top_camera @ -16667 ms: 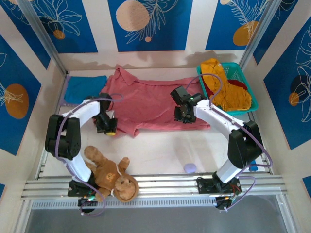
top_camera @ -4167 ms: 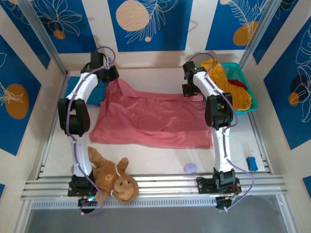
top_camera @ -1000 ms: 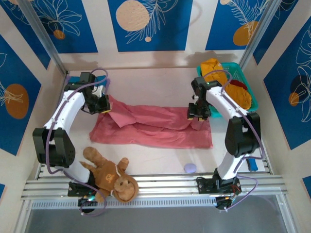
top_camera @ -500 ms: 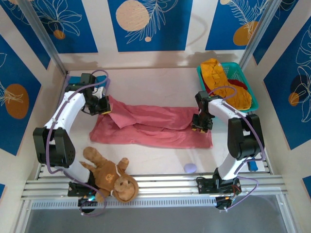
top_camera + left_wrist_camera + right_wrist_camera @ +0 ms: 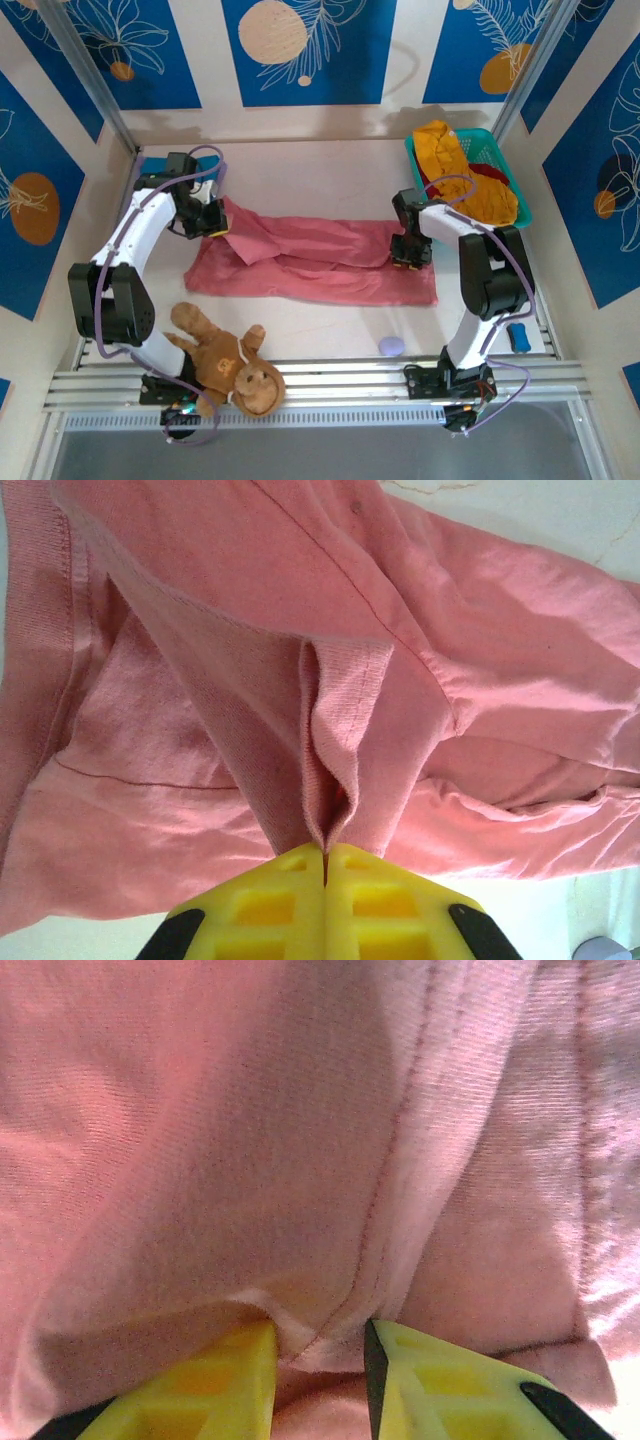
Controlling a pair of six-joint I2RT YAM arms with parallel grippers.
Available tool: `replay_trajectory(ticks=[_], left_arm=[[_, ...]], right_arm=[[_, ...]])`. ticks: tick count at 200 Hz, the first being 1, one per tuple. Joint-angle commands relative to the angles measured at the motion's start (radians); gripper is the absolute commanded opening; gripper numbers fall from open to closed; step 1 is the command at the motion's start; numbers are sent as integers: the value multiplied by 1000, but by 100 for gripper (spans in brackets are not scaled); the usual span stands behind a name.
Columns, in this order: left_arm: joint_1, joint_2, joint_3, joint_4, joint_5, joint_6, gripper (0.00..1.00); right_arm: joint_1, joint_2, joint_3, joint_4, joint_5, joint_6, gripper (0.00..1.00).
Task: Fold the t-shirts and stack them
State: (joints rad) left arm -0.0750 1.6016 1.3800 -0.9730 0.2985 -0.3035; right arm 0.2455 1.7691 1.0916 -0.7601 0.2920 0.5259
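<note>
The salmon-pink t-shirt [image 5: 320, 262] lies as a long folded band across the middle of the table. My left gripper [image 5: 212, 222] sits at its far-left corner, shut on a pinched fold of pink cloth [image 5: 335, 770]; its yellow fingers meet in the left wrist view [image 5: 325, 855]. My right gripper [image 5: 410, 255] rests on the shirt's right end, open, with a stitched hem [image 5: 330, 1345] lying loose between its spread fingers [image 5: 320, 1345]. A mustard-yellow shirt [image 5: 455, 165] and a dark red shirt [image 5: 492, 176] lie in the basket. A sliver of the blue shirt [image 5: 150, 160] peeks out behind the left arm.
The teal mesh basket [image 5: 480, 133] stands at the back right corner. A brown plush monkey [image 5: 225, 360] lies at the front left by the left arm's base. A small pale purple object [image 5: 391, 346] and a blue object [image 5: 516, 335] sit near the front edge.
My right gripper has come down and forward with the shirt's right edge onto the lower layer, and its fingers now stand apart. The left gripper has moved up.
</note>
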Motion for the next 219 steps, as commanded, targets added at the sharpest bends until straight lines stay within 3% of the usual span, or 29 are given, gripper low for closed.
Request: replay_trajectory(ticks=[1, 60, 111, 169, 219], left_arm=[[0, -31, -10, -9, 5, 25, 0], [0, -28, -5, -10, 4, 27, 0], [0, -28, -4, -12, 1, 30, 0], [0, -40, -8, -22, 10, 25, 0], [0, -49, -39, -48, 26, 25, 0]], right_arm=[[12, 21, 14, 6, 37, 0, 28], [41, 6, 65, -73, 134, -1, 4], [47, -6, 102, -164, 200, 8, 4], [43, 35, 177, -303, 401, 54, 0], [53, 77, 179, -332, 389, 77, 3]])
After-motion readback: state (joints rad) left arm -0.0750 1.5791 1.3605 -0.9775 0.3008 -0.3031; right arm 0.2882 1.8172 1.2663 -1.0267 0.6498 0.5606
